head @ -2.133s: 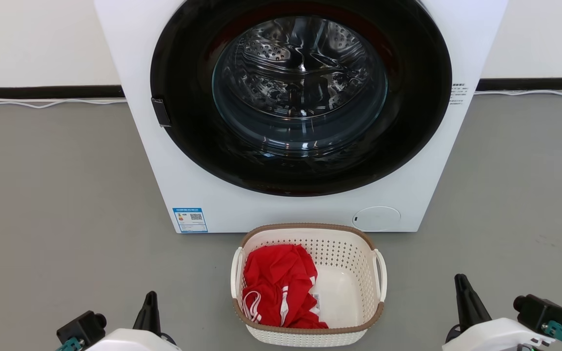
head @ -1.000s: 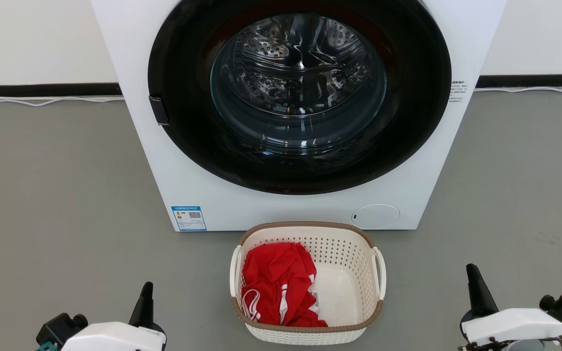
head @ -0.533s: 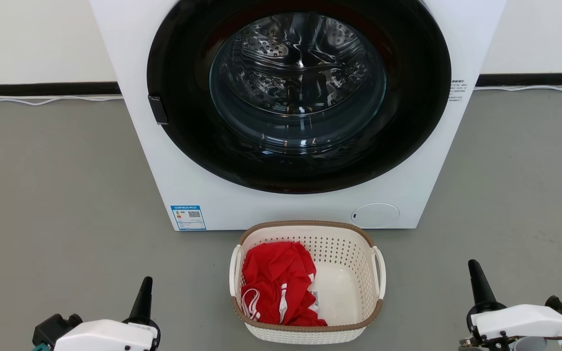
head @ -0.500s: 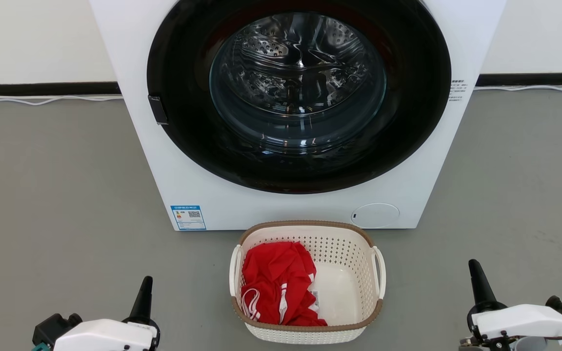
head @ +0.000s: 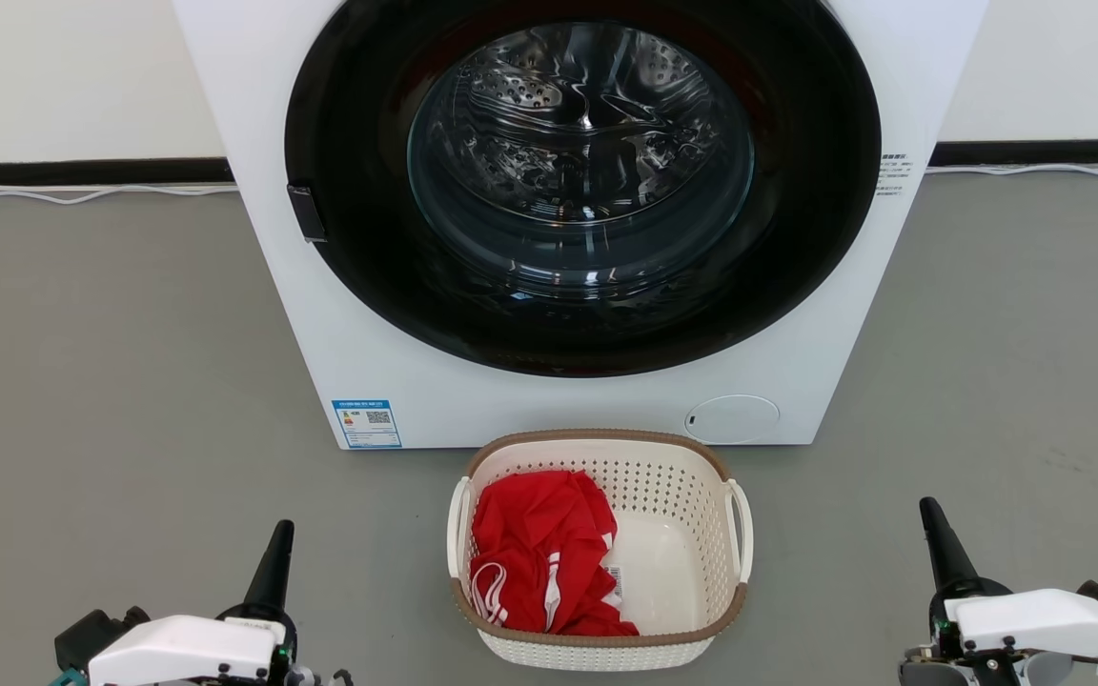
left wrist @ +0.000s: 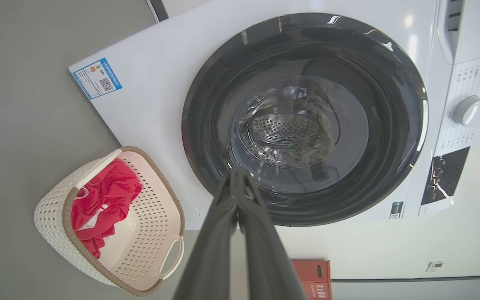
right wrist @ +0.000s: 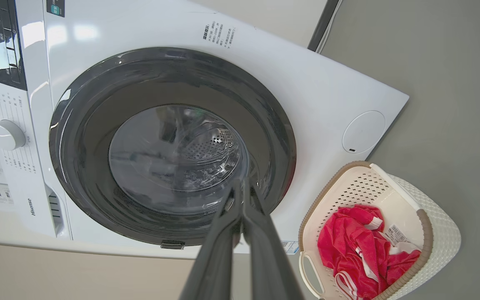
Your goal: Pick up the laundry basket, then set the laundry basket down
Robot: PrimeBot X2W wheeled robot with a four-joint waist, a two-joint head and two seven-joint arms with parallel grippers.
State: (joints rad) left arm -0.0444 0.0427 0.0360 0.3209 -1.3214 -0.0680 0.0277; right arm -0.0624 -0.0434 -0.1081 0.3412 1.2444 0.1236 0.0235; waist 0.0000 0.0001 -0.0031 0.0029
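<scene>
The laundry basket is set on the floor before the washing machine. The left end effector and right end effector are seen closed, empty.

Red garment partly hides the laundry basket (its floor).

Laundry area, front-loading washing machine, grey floor
</scene>
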